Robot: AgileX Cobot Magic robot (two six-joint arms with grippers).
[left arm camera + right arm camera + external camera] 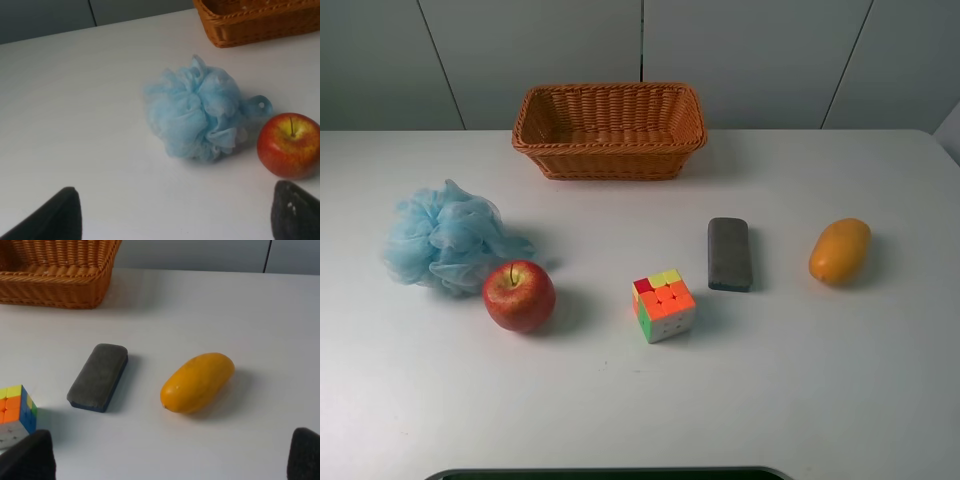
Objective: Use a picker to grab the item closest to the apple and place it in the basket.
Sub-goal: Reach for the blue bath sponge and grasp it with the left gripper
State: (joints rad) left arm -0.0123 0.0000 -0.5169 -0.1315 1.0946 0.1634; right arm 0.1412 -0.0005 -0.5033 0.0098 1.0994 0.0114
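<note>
A red apple (519, 295) sits on the white table at the left. A light blue mesh bath puff (442, 238) lies right against it on its far left side; both show in the left wrist view, puff (197, 116) and apple (288, 145). The woven basket (608, 148) stands empty at the back centre. Neither arm shows in the exterior high view. My left gripper (175, 220) is open, its dark fingertips (55, 215) wide apart, short of the puff. My right gripper (170, 460) is open, fingertips (27, 457) apart, short of the mango.
A multicoloured puzzle cube (663, 305) sits at the centre front. A grey eraser block (729, 254) lies right of it. An orange mango (840, 250) lies at the right. A dark edge (610, 473) runs along the table's front.
</note>
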